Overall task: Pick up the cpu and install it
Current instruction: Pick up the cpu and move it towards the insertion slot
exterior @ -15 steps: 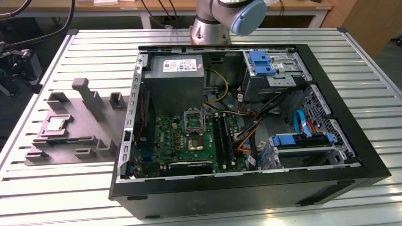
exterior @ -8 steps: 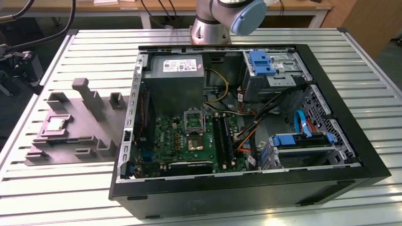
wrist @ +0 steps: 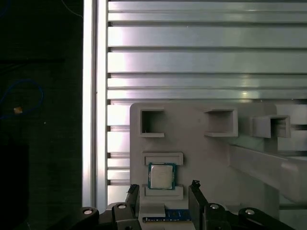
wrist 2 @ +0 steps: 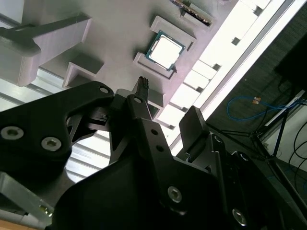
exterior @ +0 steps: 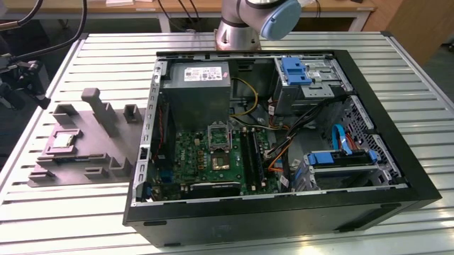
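Observation:
The cpu [exterior: 62,139] is a small pale square chip. It lies flat in a framed pocket of the grey fixture plate [exterior: 82,154], at the exterior view's left, beside the open computer case [exterior: 284,212]. In both wrist views my gripper [wrist: 164,188] hangs over the plate, open, its two black fingers apart with nothing between them. The cpu [wrist: 161,176] sits just beyond the fingertips [wrist: 194,185] and is untouched. The second wrist view shows the cpu [wrist 2: 165,50] past the gripper [wrist 2: 168,103]. Inside the case, the socket [exterior: 217,159] on the green board has its metal frame lifted.
Tall grey blocks [exterior: 99,109] rise from the fixture plate near the cpu pocket. The case holds a power supply [exterior: 202,85], blue drive brackets [exterior: 296,70] and loose cables [exterior: 284,138]. The slatted aluminium table [wrist: 206,52] ends close to the plate, with dark floor beyond.

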Controlling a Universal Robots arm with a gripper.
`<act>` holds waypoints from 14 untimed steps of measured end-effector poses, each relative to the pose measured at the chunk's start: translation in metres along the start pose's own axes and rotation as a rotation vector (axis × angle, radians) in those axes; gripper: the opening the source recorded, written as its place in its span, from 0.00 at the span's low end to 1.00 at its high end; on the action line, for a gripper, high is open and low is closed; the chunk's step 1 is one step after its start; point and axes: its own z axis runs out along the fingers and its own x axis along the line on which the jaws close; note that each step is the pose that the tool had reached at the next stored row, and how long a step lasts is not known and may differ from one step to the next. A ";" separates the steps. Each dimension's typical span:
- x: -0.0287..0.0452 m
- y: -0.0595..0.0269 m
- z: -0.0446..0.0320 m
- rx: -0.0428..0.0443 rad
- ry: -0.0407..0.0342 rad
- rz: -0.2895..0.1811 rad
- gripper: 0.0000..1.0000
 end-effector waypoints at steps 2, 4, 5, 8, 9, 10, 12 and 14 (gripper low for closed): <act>0.0001 -0.0001 0.0015 0.0000 0.0000 0.000 0.53; 0.0001 -0.0003 0.0029 0.0000 0.0000 0.000 0.53; 0.0001 -0.0005 0.0036 0.0000 0.0000 0.000 0.53; 0.0000 -0.0016 0.0060 0.0001 0.0001 0.000 0.53; 0.0001 -0.0020 0.0068 0.0000 0.0000 0.000 0.53; 0.0001 -0.0021 0.0076 0.0000 -0.0001 0.000 0.53; 0.0001 -0.0027 0.0091 0.0000 0.0001 0.000 0.53; 0.0001 -0.0030 0.0111 0.0000 0.0000 0.000 0.53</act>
